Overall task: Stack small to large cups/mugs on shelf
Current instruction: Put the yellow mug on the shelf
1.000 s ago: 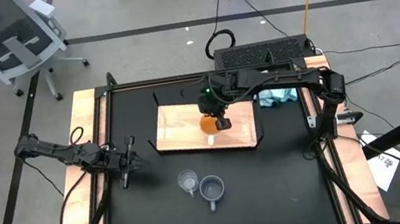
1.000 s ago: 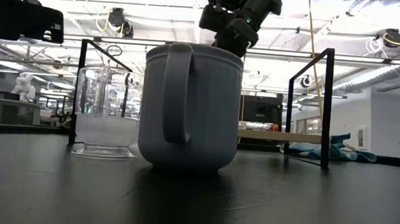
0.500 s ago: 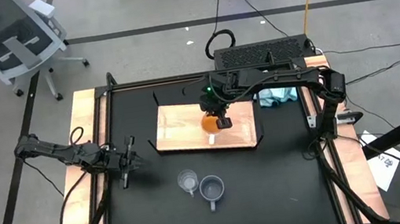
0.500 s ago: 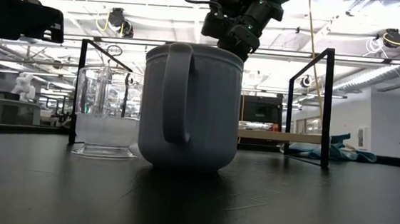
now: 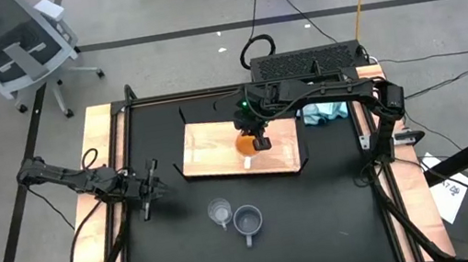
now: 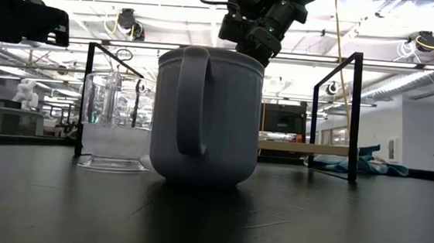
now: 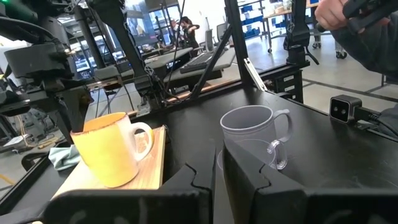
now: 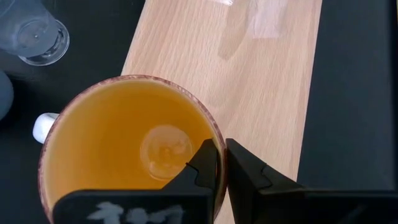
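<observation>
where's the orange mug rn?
The orange mug sits on the wooden shelf board, right of its centre in the high view, directly under the right gripper.

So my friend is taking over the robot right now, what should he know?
Right gripper: above the orange mug, fingers nearly together at the mug's rim; whether they pinch it cannot be told.
Left gripper: waiting at the table's left side, fingers close together, holding nothing.
Orange mug: on the shelf, near the board's edge.
Blue-grey mug and clear glass cup: side by side on the black table, in front of the shelf.
Done: orange mug is on the shelf.
Left: bring the blue-grey mug, then the glass cup, and stack them.
</observation>
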`<action>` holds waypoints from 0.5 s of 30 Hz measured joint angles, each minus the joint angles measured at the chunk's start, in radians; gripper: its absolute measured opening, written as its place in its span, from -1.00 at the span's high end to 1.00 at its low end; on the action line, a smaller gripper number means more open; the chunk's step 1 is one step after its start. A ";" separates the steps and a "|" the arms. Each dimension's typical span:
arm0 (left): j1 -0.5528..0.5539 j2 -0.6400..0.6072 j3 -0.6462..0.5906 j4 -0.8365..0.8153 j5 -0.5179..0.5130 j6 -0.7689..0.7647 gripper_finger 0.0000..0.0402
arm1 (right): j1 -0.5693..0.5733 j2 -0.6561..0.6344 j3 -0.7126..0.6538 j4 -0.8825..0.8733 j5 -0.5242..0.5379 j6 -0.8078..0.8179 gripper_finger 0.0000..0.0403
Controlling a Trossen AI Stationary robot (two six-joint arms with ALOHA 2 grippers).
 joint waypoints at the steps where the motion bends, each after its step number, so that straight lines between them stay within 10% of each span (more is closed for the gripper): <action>1: 0.000 0.000 0.000 0.000 0.000 0.000 0.84 | 0.000 0.000 0.000 0.000 0.000 0.001 0.96; 15: 0.000 0.000 0.000 0.000 0.000 0.000 0.84 | -0.018 0.001 -0.002 0.003 -0.008 0.001 0.96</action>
